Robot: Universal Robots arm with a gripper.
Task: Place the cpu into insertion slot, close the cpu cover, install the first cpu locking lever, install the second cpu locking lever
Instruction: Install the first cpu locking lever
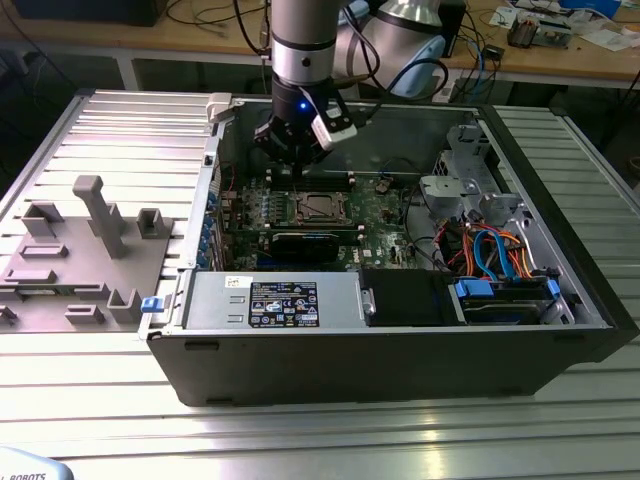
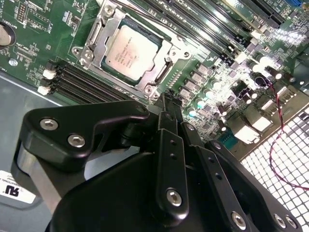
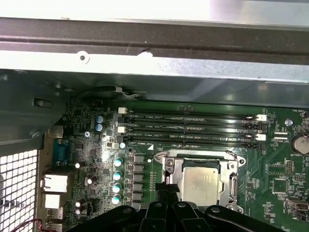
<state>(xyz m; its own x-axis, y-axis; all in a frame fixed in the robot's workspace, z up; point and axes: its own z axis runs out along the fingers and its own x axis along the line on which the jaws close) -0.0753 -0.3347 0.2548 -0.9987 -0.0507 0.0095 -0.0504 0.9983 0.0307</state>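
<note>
The cpu [image 2: 131, 53] is lying flat, silver top up, in the slot [image 2: 166, 72] at the second wrist view's upper centre, with the cover [image 2: 96, 31] around it. The clenched, empty pincer [image 2: 168, 102] is hovering just beside it, near the memory slots [image 3: 188, 128].

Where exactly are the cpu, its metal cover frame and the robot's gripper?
cpu [image 2: 131, 52], second wrist view, middle of its silver top.
cpu cover [image 2: 99, 30], second wrist view, one side bar of the frame.
gripper [image 2: 170, 99], second wrist view, at the fingertips.
</note>
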